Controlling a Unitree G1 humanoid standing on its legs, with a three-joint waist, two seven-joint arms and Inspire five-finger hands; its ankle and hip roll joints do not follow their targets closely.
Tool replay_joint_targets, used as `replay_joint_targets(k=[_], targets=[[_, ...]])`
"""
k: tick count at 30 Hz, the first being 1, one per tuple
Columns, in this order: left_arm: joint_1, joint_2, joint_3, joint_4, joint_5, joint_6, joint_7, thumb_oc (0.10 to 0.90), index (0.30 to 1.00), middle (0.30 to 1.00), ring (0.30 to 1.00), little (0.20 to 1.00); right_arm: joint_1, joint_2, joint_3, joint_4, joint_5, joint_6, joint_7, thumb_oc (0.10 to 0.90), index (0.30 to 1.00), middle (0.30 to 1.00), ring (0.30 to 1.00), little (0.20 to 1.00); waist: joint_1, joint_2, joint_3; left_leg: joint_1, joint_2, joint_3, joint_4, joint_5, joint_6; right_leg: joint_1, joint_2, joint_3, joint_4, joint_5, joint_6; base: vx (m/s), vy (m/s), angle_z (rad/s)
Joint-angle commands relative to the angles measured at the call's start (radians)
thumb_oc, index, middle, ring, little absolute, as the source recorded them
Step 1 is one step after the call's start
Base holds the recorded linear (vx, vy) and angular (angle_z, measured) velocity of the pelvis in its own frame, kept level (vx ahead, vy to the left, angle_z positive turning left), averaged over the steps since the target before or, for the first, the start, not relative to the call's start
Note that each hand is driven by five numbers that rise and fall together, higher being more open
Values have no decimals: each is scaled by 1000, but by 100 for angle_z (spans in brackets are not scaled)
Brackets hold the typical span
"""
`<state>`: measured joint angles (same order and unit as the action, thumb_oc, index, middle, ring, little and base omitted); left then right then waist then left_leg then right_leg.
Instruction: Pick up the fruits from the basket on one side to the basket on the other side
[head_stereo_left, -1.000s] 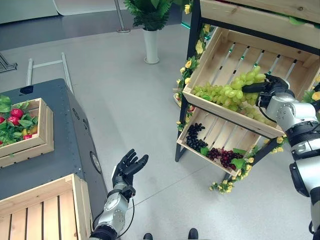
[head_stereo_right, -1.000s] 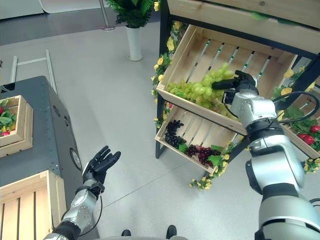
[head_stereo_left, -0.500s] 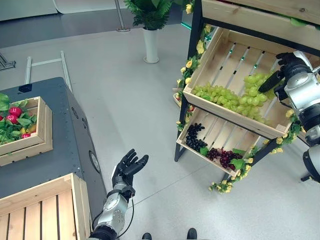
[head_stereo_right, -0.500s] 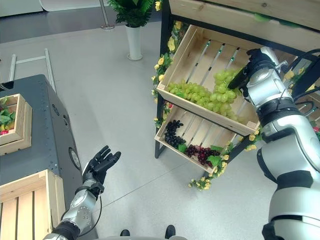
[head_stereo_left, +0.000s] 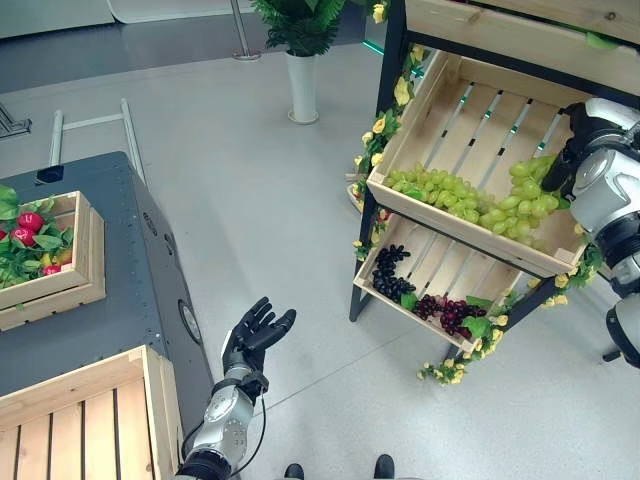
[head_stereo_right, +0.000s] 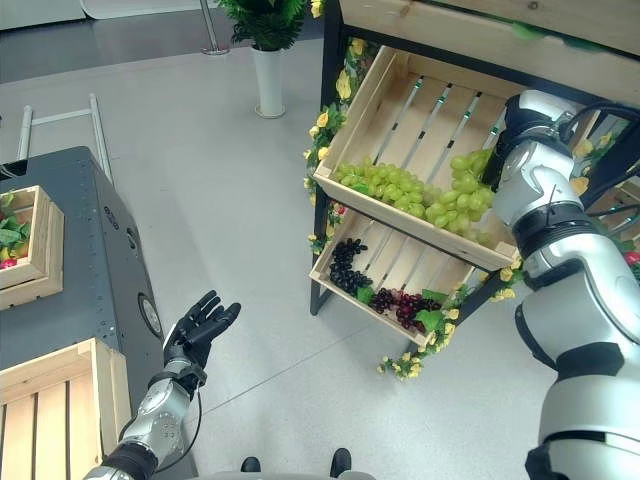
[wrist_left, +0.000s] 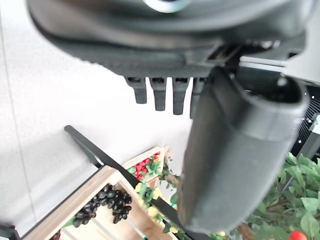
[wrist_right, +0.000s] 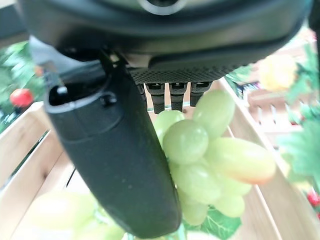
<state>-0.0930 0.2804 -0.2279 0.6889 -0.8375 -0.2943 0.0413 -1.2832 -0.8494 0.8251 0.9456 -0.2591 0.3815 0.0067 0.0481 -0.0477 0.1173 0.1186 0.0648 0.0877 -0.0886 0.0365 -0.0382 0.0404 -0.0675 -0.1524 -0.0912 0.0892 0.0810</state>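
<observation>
**Grey floor scene: green grapes lying in the upper crate**

Grey flooring is seen beneath a dark surface carrying an empty slatted wooden crate. Beside it, the left hand is held idle with fingers spread. In the tilted upper wooden crate, a bunch of green grapes lies by the open right hand.

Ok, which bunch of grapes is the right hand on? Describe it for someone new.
On the wooden rack, find the upper tilted crate. Green grapes line its low edge; the bunch at the end under the right hand is the one, with dark grapes only in the crate below.
</observation>
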Motion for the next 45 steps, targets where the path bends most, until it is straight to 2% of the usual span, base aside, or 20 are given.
replay_joint_targets(k=[1,6,8,9,14,16,24,29,33,39,40,44,45], targets=[[-64,64,-28,-59,26,-95,-56,800,900,900,900,900,-196,-171,158,-62,-325,-251,-94,800,900,900,900,900,36,-67,-91,-17,-47,-57,1,-16,8,65,-25,16,4,-5,1,0,0,0],[-58,53,-12,-48,44,-96,-69,800,900,900,900,900,-199,-222,255,-188,-436,-439,-124,800,900,900,900,900,35,-73,-98,-19,-46,-54,1,-19,9,63,-27,13,4,-7,6,0,0,0],[-58,51,-9,-53,49,-88,-65,800,900,900,900,900,-186,-226,250,-190,-432,-472,-149,800,900,900,900,900,35,-75,-99,-18,-45,-54,1,-20,9,64,-27,12,4,-8,6,0,0,0],[-61,48,-8,-45,53,-89,-66,800,900,900,900,900,-182,-230,247,-187,-453,-524,-170,800,900,900,900,900,35,-76,-101,-19,-45,-56,1,-21,10,63,-26,10,4,-8,7,0,0,0],[-56,45,-5,-45,62,-85,-66,800,900,900,900,900,-176,-243,239,-176,-505,-562,-280,800,900,900,900,900,39,-78,-103,-18,-44,-60,1,-22,9,66,-26,5,4,-10,8,11,-7,5],[-50,44,-1,-46,63,-88,-72,800,900,900,900,900,-146,-251,212,-164,-562,-558,-299,800,900,900,900,900,41,-76,-103,-19,-45,-63,1,-24,11,66,-26,4,4,-11,7,3,-4,6],[-45,45,7,-54,62,-82,-73,800,900,900,900,900,-109,-264,205,-181,-637,-510,-233,800,900,900,900,900,38,-71,-104,-16,-44,-62,1,-25,12,68,-27,1,4,-13,8,-1,-1,1],[-40,46,11,-56,60,-81,-76,800,900,900,900,900,-96,-260,214,-152,-637,-439,-116,800,900,900,900,900,36,-69,-104,-15,-44,-61,1,-25,12,69,-26,4,4,-12,7,0,0,0],[-42,47,9,-57,56,-81,-72,800,900,900,900,900,-96,-252,212,-124,-601,-412,-81,800,900,900,900,900,35,-66,-101,-14,-43,-60,1,-23,12,70,-27,6,4,-12,6,0,0,0],[-38,46,13,-55,57,-85,-75,800,900,900,900,900,-93,-242,157,-131,-465,-383,-173,800,900,900,900,900,34,-63,-99,-13,-43,-60,1,-23,12,70,-26,9,4,-12,4,0,0,0],[-33,46,15,-57,58,-87,-71,800,900,900,900,900,-72,-243,117,-158,-399,-367,-219,800,900,900,900,900,30,-61,-100,-13,-44,-59,1,-25,13,70,-26,11,4,-13,4,0,0,0],[-25,46,22,-59,57,-82,-66,800,900,900,900,900,3,-247,3,-235,-324,-339,-324,800,900,900,900,900,22,-54,-99,-9,-46,-58,1,-30,14,73,-26,14,4,-15,4,0,0,0],[-21,41,25,-56,56,-79,-63,800,900,900,900,900,54,-243,-60,-274,-303,-320,-375,800,900,900,900,900,17,-50,-98,-8,-46,-55,1,-32,15,73,-26,15,4,-15,5,0,0,0]])
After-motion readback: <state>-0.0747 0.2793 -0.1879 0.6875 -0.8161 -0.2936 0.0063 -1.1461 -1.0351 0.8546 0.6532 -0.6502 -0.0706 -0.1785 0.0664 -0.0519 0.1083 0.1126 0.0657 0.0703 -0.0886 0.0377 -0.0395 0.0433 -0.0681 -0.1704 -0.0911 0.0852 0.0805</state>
